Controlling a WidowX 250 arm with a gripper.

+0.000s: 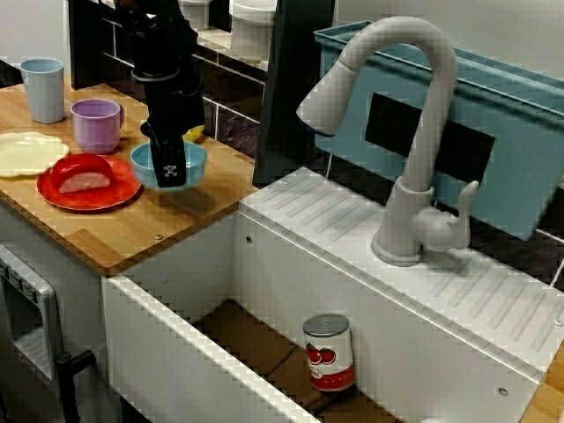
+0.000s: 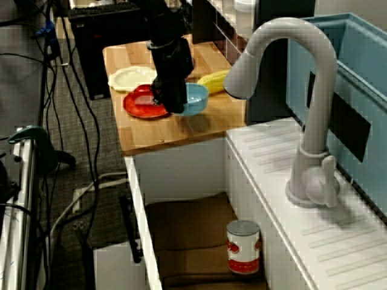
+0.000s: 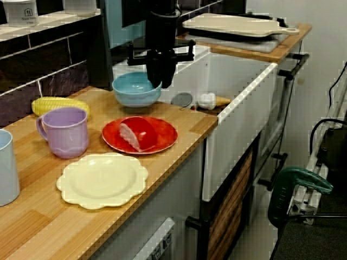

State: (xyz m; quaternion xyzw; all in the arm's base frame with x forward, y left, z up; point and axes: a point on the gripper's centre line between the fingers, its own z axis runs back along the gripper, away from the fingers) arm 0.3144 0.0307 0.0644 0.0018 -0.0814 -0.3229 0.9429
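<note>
A light blue bowl [image 1: 189,159] [image 2: 195,98] [image 3: 135,88] is held just above the wooden counter [image 1: 150,231], close to the sink edge. My black gripper [image 1: 169,169] [image 2: 172,104] [image 3: 161,80] comes down from above onto the bowl's rim, on the side nearest the sink. Its fingers look pinched together on that rim. A red plate [image 1: 88,191] [image 3: 162,138] with a pink piece of meat [image 3: 135,134] lies just beside the bowl. Behind the bowl a yellow corn cob [image 2: 213,80] [image 3: 57,104] is partly hidden by the arm.
On the counter stand a purple mug [image 1: 95,124] [image 3: 66,131], a pale yellow plate [image 3: 103,180] and a blue-grey cup [image 1: 44,88]. The white sink [image 1: 264,264] holds a tomato can [image 1: 329,352] [image 2: 243,246]. A grey faucet [image 1: 414,132] arches over it before a blue bin [image 1: 511,132].
</note>
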